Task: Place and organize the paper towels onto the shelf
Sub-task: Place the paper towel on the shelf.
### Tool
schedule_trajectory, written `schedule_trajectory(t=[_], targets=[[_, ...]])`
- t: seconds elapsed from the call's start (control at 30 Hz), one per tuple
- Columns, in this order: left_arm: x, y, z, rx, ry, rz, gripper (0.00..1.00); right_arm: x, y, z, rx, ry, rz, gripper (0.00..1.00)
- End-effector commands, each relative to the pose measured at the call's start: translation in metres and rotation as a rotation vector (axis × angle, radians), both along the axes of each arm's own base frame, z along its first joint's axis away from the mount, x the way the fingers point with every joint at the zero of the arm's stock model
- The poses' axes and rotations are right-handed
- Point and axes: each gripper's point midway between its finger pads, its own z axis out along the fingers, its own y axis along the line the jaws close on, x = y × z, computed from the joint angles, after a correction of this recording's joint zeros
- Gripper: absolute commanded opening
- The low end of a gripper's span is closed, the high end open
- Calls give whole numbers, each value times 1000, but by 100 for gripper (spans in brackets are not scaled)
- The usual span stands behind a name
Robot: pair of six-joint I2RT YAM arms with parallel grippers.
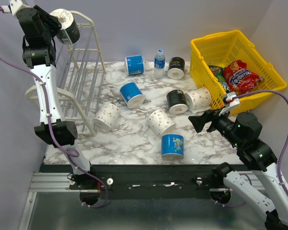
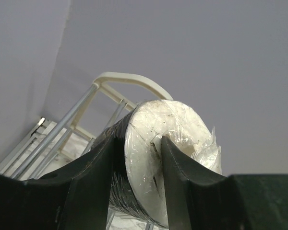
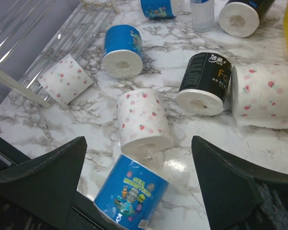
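Eight wrapped cylindrical paper towel rolls point(image 1: 132, 94) are lying loose on the marble table point(image 1: 129, 139). The left gripper point(image 1: 62, 28) is clamping the ninth, a black-wrapped roll point(image 2: 177, 129), at 11 o'clock over the white wire shelf point(image 1: 84, 72), prob. to drop it on the top tier. The right gripper point(image 3: 139, 141) is hovering wide open at 4 o'clock.

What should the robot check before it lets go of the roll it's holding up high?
1. Grip on the roll: ok. The left gripper is shut on the black roll, a finger on each side.
2. Roll up at the shelf: ok. It hangs by the top rail.
3. Roll right above the top bars: cannot tell.
4. Shelf standing upright: ok.
5. Other arm out of the way: ok. The right gripper is open, over the table, far from the shelf.
6. Other rolls put away: not ok. Eight lie on the table.
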Motion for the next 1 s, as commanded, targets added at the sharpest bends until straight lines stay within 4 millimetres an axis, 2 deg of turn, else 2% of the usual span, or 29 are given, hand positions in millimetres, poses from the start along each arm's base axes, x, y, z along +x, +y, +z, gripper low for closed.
schedule_trajectory(t=[0.0,0.3,0.4,0.77,0.93,0.97], targets=[[18,1,16,-36,-95,-63,37,5,-5,5,-16,-21,-32,99],[42,5,3,-53,-101,-99,39,7,-7,2,-28,-15,-43,99],[44,10,-4,-49,-85,-78,40,7,-7,1,-32,-15,-45,99],[38,17,8,-40,-110,-33,42,8,-8,0,-34,-13,-46,99],[36,19,4,-31,-91,-21,48,8,-7,-1,-37,-11,-44,99],[36,18,3,-31,-87,-22,53,7,-7,-1,-36,-13,-44,99]])
